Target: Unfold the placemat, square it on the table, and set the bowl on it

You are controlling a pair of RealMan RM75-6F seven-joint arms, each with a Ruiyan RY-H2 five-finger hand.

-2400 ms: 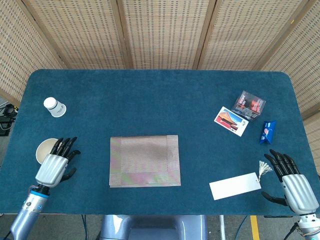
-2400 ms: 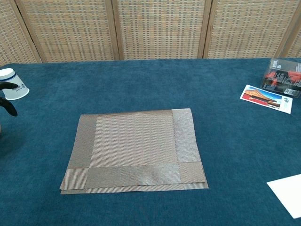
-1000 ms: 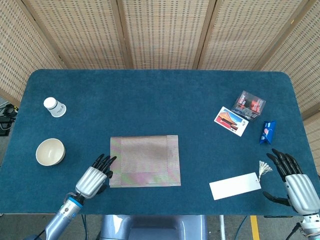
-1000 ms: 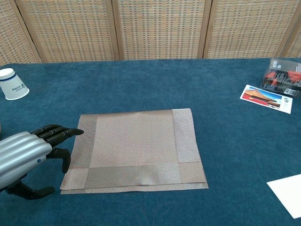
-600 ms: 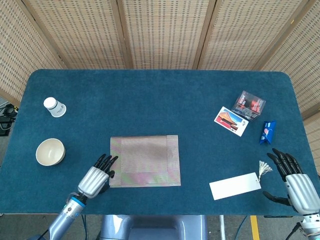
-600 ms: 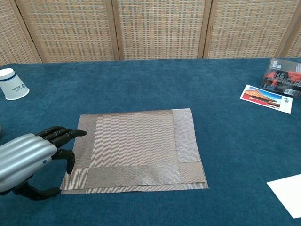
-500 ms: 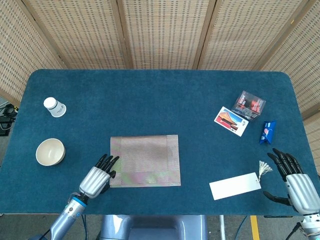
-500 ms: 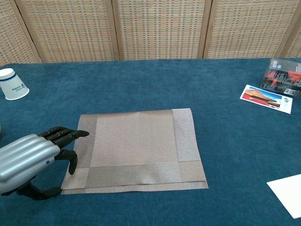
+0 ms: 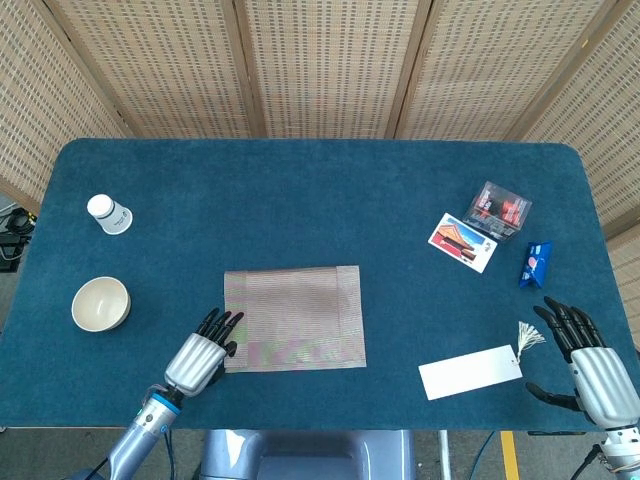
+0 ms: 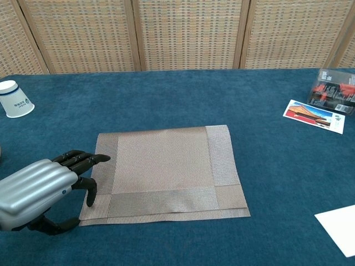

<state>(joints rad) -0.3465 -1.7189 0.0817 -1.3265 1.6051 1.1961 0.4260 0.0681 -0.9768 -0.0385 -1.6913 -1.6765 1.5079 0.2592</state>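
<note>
- The left robot hand (image 10: pixel 41 191) sits low at the near left edge of the placemat (image 10: pixel 165 173), fingers (image 10: pixel 83 159) spread wide and holding nothing; the fingertips reach over the mat's left border and seem to touch it, though real contact cannot be confirmed.
- The right robot hand (image 9: pixel 590 365) rests at the near right corner of the bench (image 9: pixel 320 200), fingers apart and empty, well away from the mat.
- The placemat lies folded near the middle of the bench, a lower layer peeking out along its near edge, and it sits slightly skewed to the bench edge.
- To do this step well, I would catch only the top layer at the near edge, lift it low and swing it open toward the far side; pressing flat risks sliding the whole mat over the cloth.
- The bowl (image 9: pixel 100 303) stands at the left, well apart from the mat, and out of the way of an unfold toward the far side.
- A paper cup (image 9: pixel 109 213) lies further back on the left.
- On the right are a clear box (image 9: pixel 497 210), a picture card (image 9: pixel 462 242), a small blue packet (image 9: pixel 536 262) and a white tag (image 9: pixel 470 372).
- The bench wears dark blue fabric; woven screens (image 9: pixel 320 65) close off the far side.
</note>
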